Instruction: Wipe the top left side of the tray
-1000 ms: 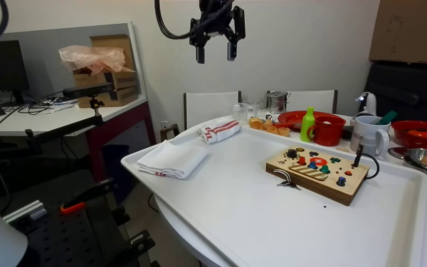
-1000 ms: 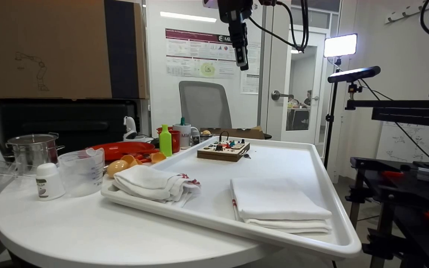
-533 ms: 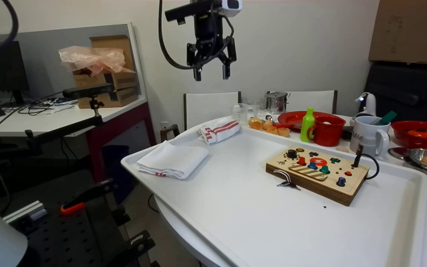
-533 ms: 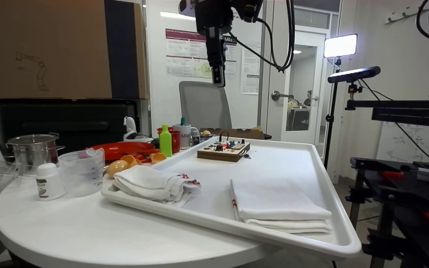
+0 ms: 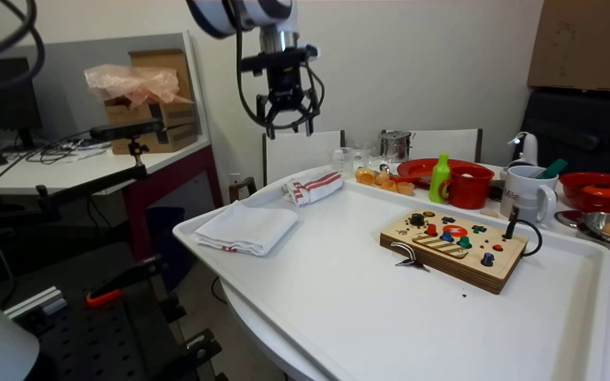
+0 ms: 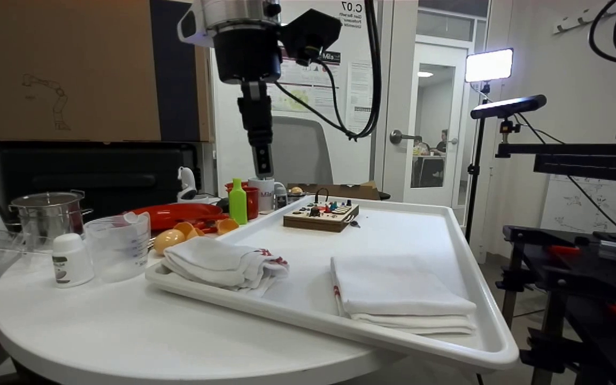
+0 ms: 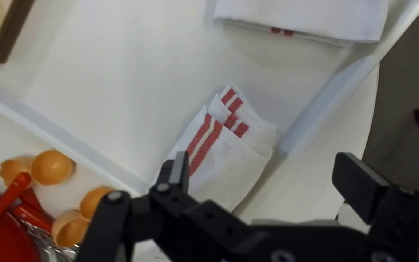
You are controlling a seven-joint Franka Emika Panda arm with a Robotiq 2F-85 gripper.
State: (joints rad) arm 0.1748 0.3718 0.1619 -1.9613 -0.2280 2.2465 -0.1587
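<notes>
While the fingers (image 6: 263,162) hang wide apart, they hold nothing; the tray (image 5: 342,278) lies below.

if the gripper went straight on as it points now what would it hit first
Probably the loosely folded white cloth with bold red stripes, below the black two-fingered gripper; with depth unclear, the rim of the white rectangular tray might come first.

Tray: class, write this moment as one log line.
hand: open, empty, aloft | rumpled towel, flat towel: on tray | wiping: not underway
</notes>
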